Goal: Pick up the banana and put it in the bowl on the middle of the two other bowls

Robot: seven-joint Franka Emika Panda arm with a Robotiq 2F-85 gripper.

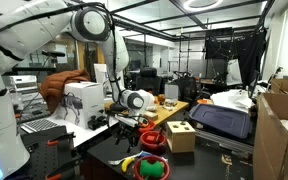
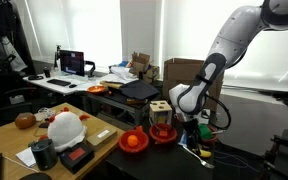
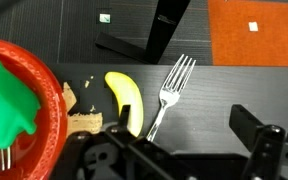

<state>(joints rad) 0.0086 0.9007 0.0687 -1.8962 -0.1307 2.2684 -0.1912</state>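
In the wrist view the small yellow banana (image 3: 124,100) lies on the black table, its near end just beside my gripper's left finger. My gripper (image 3: 184,132) is open and empty, low over the table. A red bowl (image 3: 44,110) holding a green thing sits at the left edge; I cannot tell which bowl it is. In an exterior view my gripper (image 2: 192,126) hangs just right of a red bowl (image 2: 164,131), with an orange-red bowl (image 2: 134,142) further left. The banana also shows in the exterior views.
A silver fork (image 3: 170,92) lies between my fingers, right of the banana. A tan wooden box (image 2: 159,108) stands behind the bowls and also shows in an exterior view (image 1: 180,136). An orange mat (image 3: 252,30) lies beyond the table edge.
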